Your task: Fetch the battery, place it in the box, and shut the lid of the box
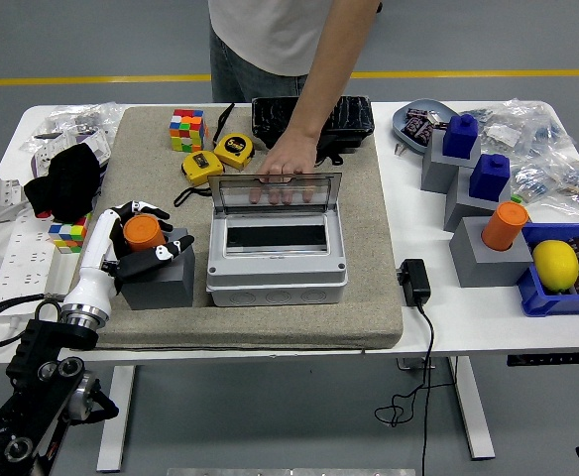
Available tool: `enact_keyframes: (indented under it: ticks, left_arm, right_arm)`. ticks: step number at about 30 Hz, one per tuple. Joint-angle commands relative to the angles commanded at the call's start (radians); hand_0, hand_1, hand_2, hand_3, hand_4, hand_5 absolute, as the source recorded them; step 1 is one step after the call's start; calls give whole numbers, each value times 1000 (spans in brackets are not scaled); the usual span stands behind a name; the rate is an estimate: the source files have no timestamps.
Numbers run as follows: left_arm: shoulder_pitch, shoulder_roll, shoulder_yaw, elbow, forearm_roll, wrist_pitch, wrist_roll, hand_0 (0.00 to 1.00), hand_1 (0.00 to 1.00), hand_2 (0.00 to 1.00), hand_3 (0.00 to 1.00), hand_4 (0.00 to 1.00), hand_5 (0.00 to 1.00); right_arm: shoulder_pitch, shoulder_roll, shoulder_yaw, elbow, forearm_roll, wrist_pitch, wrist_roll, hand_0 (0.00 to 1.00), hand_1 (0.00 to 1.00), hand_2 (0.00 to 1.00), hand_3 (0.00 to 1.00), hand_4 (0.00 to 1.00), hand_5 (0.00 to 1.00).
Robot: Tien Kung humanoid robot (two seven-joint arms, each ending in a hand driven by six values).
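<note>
Person's hand behind open box

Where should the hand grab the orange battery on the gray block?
Probably round its upper side walls. The battery stands upright as a short cylinder with its bottom in the block, so only the top part is free. Coming from the left looks best: the left hand is already curled around it there, and the box stands to the right.

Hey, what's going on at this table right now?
The robot's left hand is closed around an orange battery standing on a grey block, left of the grey box. A person's hand across the table holds the box's clear lid open. Nothing is visible inside the box.
</note>
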Motion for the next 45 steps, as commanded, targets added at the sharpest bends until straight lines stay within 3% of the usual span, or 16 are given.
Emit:
enact_keyframes:
  ticks: [15,16,21,22,39,45]
  left_arm:
    - [-21,-8,0,30,-46,21,-15,159,268,224,223,998,2]
    - [-24,-7,2,31,-50,26,-16,156,196,194,207,998,2]
    - [-31,-6,9,29,-60,39,-23,156,196,194,207,998,2]
    - [-33,-6,10,28,-64,42,-25,141,160,166,180,998,2]
    - [-65,-6,13,13,-90,77,-43,123,147,156,156,998,2]
    - [-94,14,26,-21,-12,115,-31,120,143,150,152,998,2]
  right_arm:
    - [1,-2,-2,0,-1,0,0,879,843,784,827,998,998]
    - [2,-2,-2,0,-1,0,0,879,843,784,826,998,998]
    - [2,-2,1,0,-3,0,-1,879,843,784,826,998,998]
    - [2,-2,1,0,-3,0,-1,879,843,783,827,998,998]
    - [2,0,5,0,-6,1,-2,880,843,783,827,998,998]
    - [3,-2,6,0,-7,1,-2,879,843,783,827,998,998]
